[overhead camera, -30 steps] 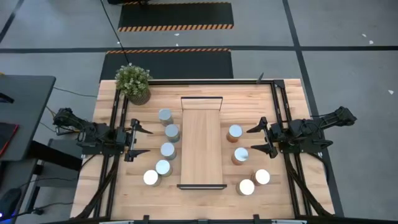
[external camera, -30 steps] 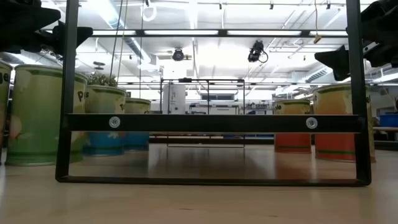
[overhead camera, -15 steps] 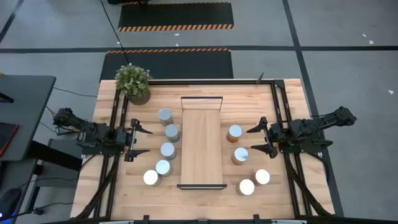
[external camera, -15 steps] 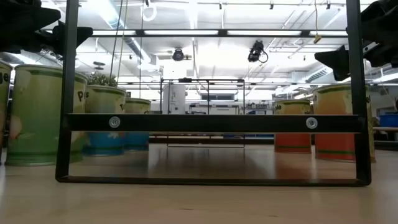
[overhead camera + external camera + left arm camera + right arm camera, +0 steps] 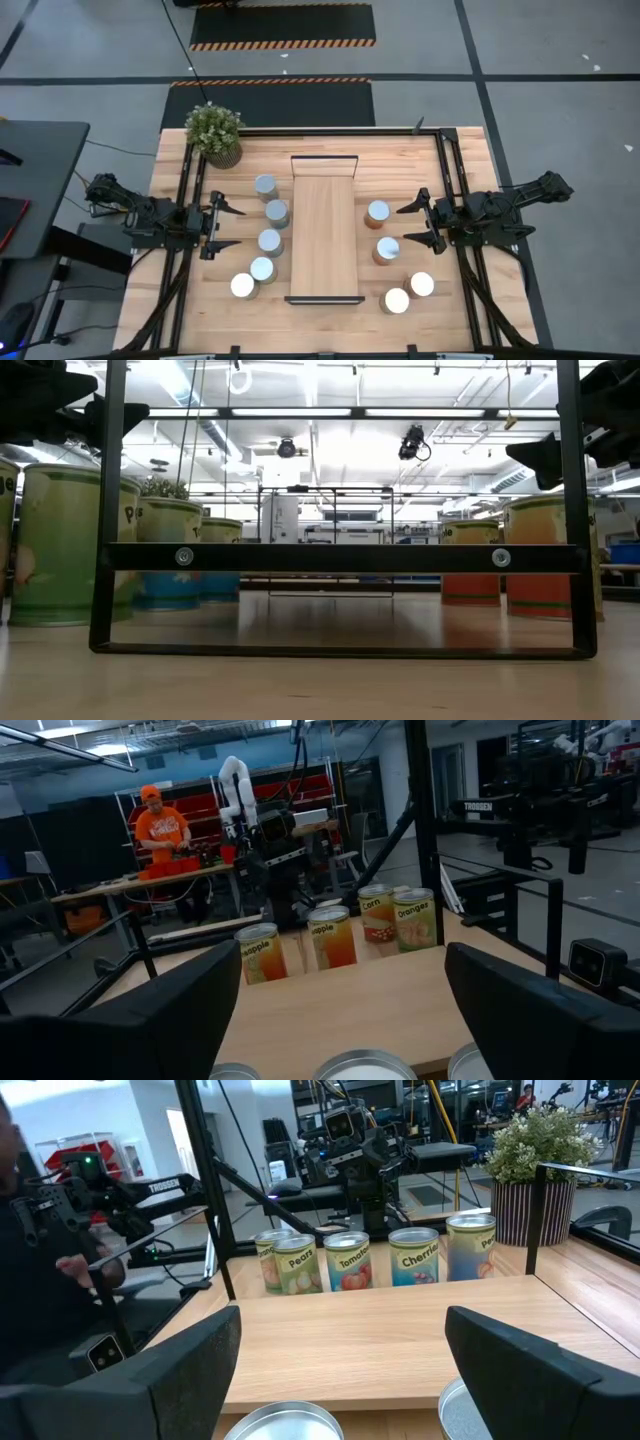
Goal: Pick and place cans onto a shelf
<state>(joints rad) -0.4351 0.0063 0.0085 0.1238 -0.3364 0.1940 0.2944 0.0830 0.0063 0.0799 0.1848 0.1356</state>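
Note:
The light-wood shelf (image 5: 324,240), with black bars at its short ends, lies in the middle of the table. Five cans (image 5: 269,240) stand in a row on the tabletop to its left. Several cans (image 5: 386,249) stand to its right. My left gripper (image 5: 232,227) is open and empty, left of the left row and above the table. My right gripper (image 5: 405,225) is open and empty, right of the right cans. In the left wrist view (image 5: 340,1020) the far cans (image 5: 340,935) show beyond the shelf. The right wrist view (image 5: 340,1370) shows the left row (image 5: 347,1260).
A potted green plant (image 5: 214,133) stands at the table's far left corner. Black frame rails (image 5: 190,180) run along both sides of the table. The shelf's end frame (image 5: 340,557) fills the low view. A person (image 5: 165,820) stands in the room beyond.

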